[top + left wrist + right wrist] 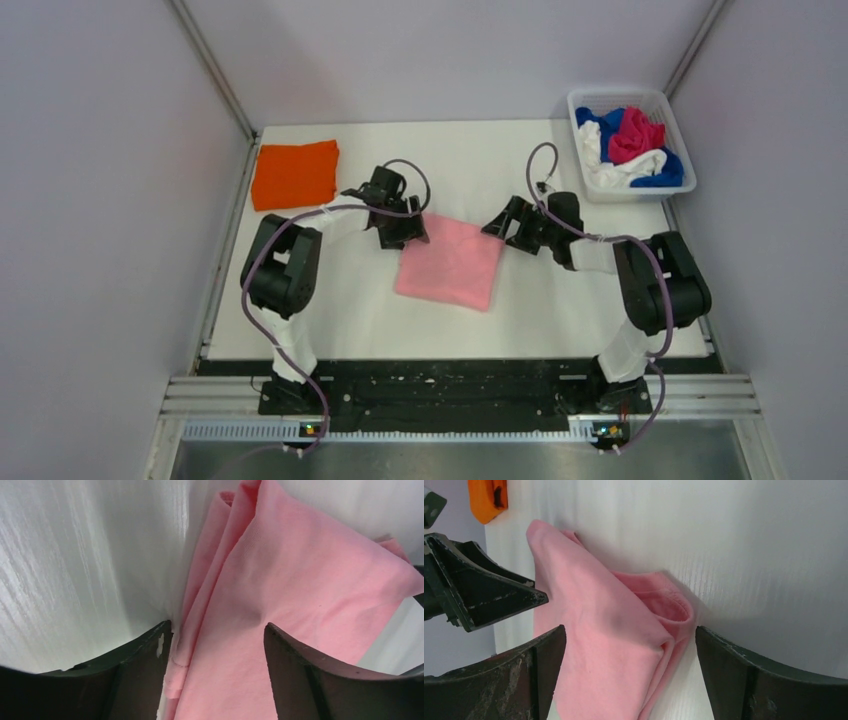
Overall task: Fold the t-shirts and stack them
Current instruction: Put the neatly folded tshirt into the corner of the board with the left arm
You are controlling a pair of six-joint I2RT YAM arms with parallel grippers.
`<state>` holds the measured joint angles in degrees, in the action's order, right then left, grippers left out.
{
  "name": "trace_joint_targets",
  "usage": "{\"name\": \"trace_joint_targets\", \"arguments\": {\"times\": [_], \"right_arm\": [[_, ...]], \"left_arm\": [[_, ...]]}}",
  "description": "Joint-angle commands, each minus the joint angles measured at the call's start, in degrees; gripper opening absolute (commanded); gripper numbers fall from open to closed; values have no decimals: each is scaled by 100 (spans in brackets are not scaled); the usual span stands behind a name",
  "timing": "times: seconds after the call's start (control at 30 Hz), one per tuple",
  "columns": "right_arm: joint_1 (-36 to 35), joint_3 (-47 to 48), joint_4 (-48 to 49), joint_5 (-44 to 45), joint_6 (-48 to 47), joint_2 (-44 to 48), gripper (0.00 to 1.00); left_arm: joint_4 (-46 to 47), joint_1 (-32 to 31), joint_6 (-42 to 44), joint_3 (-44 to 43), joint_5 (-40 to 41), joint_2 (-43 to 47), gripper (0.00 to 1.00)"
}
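Angled inward; left pincer point(406, 232), right pincer point(497, 226) agape astride pink t-shirt point(452, 265).

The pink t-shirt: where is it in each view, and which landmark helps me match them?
Top external: the pink t-shirt lies folded in the middle of the picture.
Left wrist: it fills the centre and right of the picture.
Right wrist: it lies left of centre, reaching the bottom edge.
Shared landmark: the white table under it in all three; the orange t-shirt only in top external and right wrist, upper left.
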<state>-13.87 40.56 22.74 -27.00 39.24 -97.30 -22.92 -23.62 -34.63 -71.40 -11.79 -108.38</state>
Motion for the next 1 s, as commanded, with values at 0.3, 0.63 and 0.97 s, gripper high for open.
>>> {"name": "trace_joint_targets", "arguments": {"times": [0.3,0.63,0.97], "right_arm": [[-49,-85,-432,959,-118,822,99],[-54,-524,-1368,2038,-559,2618,99],[-47,-977,-1274,2818,-690,3652,99]], "left_arm": [[-545,-881,-143,-294,622,-573,38],[-2759,-1107,-202,-2361,4383,-1339,0],[-1838,-13,2187,-3382,6238,-1605,0]]}}
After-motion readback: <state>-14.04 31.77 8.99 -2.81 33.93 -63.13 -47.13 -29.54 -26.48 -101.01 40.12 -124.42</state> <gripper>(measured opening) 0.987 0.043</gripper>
